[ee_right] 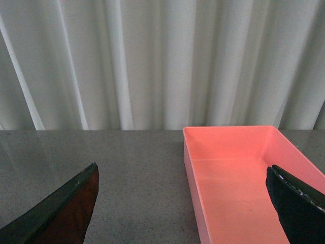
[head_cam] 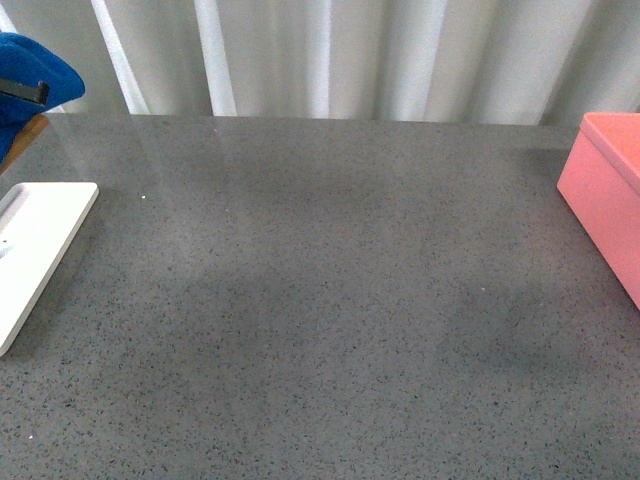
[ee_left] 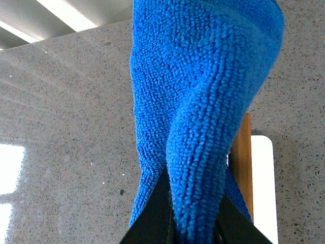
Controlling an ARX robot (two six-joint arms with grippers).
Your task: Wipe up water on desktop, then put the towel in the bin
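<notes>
Left tool [ee_left: 195, 223] pinching towel [ee_left: 203, 76], cloth bunched between its fingers, above tabletop [head_cam: 320, 300]. Right tool [ee_right: 180, 173] spread wide, bin [ee_right: 228, 173] just ahead.

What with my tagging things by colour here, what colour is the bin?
Salmon pink, unpatterned; the bin shows best in the right wrist view.

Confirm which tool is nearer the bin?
Right. The right tool is open just in front of the bin, facing its inside. The left tool, shut on the towel, is at the opposite, left side of the desktop.
</notes>
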